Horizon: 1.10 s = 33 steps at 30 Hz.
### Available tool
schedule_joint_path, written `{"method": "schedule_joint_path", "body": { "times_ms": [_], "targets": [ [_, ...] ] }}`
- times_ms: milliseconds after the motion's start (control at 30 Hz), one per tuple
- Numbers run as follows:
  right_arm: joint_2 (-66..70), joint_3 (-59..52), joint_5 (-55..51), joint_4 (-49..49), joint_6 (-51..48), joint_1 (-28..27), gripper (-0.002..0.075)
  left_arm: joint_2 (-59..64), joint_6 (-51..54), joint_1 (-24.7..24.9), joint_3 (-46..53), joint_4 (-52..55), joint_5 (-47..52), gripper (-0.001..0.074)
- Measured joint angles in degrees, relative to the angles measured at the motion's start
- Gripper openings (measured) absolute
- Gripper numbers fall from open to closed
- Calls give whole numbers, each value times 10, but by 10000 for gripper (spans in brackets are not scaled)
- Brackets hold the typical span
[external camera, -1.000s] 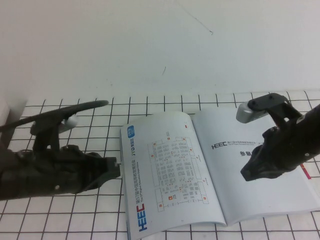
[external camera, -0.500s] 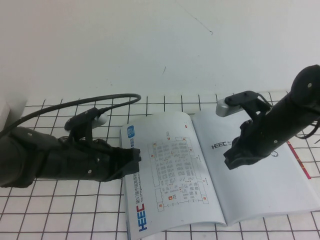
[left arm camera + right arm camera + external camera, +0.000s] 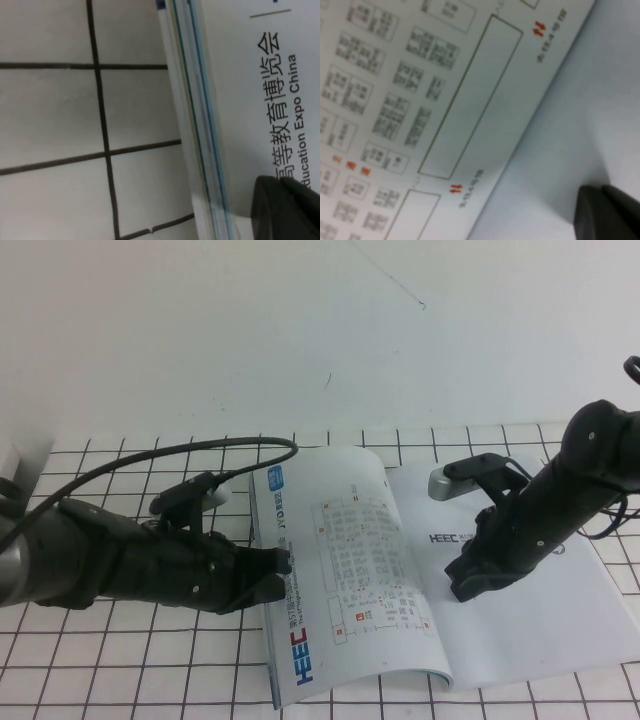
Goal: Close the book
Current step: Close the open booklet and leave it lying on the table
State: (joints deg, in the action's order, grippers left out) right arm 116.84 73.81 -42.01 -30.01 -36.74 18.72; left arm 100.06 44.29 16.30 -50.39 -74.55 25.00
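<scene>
At book (image 3: 360,550) edge, left end effector (image 3: 278,575) props left half partly up, right end effector (image 3: 466,585) over right page; grips unclear, closing barely begun.

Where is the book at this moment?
In the high view the book lies open at centre, left gripper at its raised left edge, right gripper over its right page.

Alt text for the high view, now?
An open white printed booklet lies on a black-gridded white table, its left half bowed upward. The left gripper is at that half's outer edge; the right gripper is over the right page.
</scene>
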Motion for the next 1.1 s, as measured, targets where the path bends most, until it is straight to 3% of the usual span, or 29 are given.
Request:
{"method": "schedule_joint_path", "body": {
  "times_ms": [533,900,1100],
  "targets": [
    [0,0,0,11,3,0,-3,2,32,-1,-32,9,22,-3],
    [0,0,0,11,9,0,-3,-1,14,-81,-34,42,35,-3],
    [1,0,0,7,4,0,-3,1,-8,-85,-34,45,41,-3]
  ]
}}
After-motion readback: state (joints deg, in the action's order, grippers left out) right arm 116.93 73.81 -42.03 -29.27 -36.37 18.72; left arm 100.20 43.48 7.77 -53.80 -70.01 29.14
